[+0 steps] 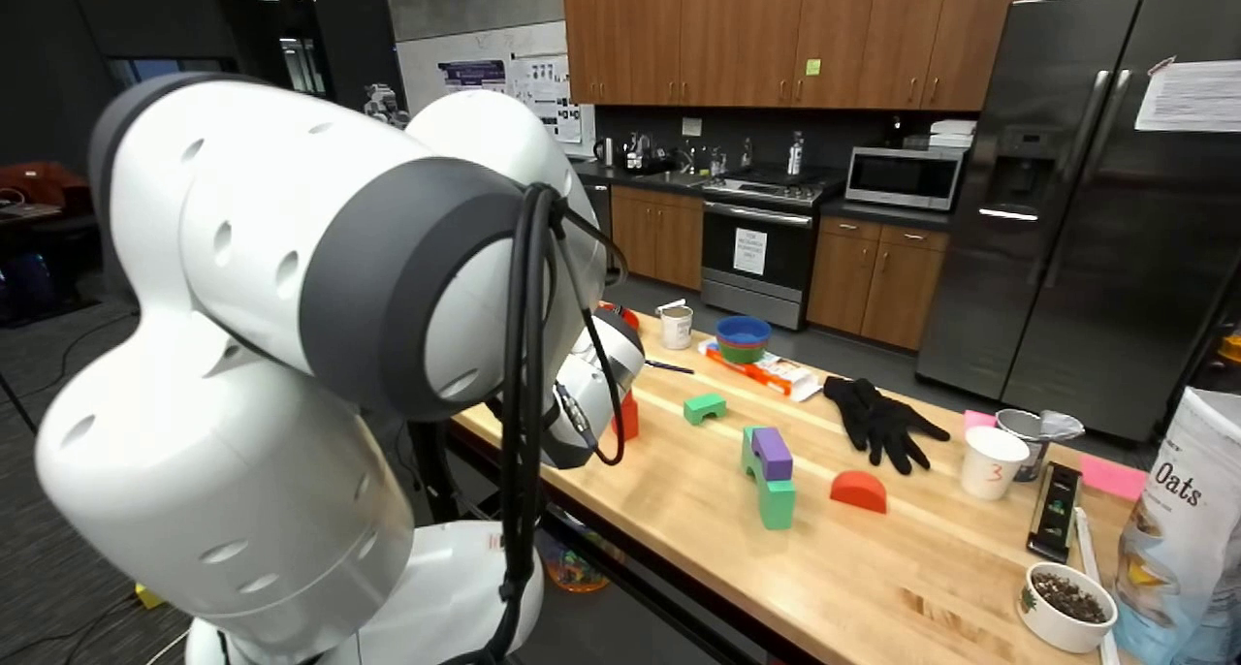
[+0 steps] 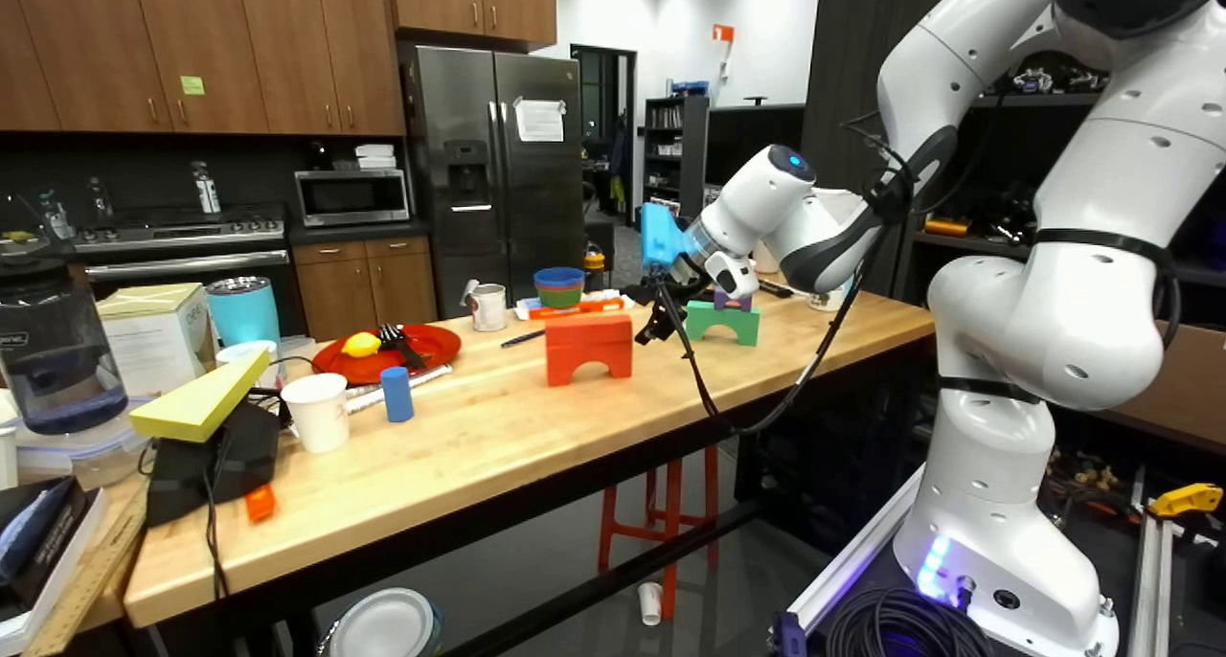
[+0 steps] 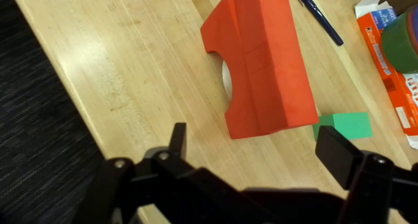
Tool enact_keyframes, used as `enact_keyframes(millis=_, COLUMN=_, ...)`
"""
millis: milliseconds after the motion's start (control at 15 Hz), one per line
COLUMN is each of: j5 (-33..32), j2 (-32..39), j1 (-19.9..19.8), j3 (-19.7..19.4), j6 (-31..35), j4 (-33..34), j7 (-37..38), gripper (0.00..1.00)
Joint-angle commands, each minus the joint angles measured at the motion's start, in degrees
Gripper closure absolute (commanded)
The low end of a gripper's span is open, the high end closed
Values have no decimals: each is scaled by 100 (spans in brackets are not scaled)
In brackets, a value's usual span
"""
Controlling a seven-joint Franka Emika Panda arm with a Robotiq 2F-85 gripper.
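Blocks [image 3: 264, 67], red, beyond claw [image 3: 254, 144]

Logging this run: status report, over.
Gripper open, empty. Red arch on the table, ungripped. Nothing visible between gripper and arch; green block nearby.

The arm [image 2: 1073, 322] wears glossy white, rounded shells [image 1: 262, 190] dotted with oval recesses [image 1: 223, 240], and dark grey bands [image 1: 407, 287]. Black straps [image 2: 1101, 241] ring it; bundled black cables [image 1: 524, 403] run alongside. The wrist [image 2: 742, 216] bears a light-blue blocky piece [image 2: 661, 236] and a dark cap [image 2: 805, 170] with a blue light [image 2: 795, 161]. A blue-violet strip [image 2: 931, 568] glows on the white base [image 2: 1015, 532]. The gripper [image 3: 254, 142] is black, with angular fingers [image 3: 338, 155] and silvery screws [image 3: 164, 155].
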Motion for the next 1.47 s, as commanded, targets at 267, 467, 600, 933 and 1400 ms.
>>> enact_keyframes(millis=267, j5=-267, j2=284, j1=-2792, j3=2382, j6=734, j4=211, j7=0, gripper=0)
enact_keyframes(millis=467, j5=-418, j2=358, j1=-3403, j3=2770, j6=1370, j4=373, j7=16, gripper=0)
enact_keyframes(millis=600, j5=-475, j2=402, j1=-3678, j3=2866, j6=1913, j4=512, j7=82, gripper=0)
enact_keyframes(millis=933, j5=-210, j2=295, j1=-1901, j3=1661, j6=2027, j4=554, j7=-2, gripper=0)
enact_keyframes(millis=1400, j5=-332, j2=342, j1=97, j3=-64, j6=1899, j4=520, j7=1, gripper=0)
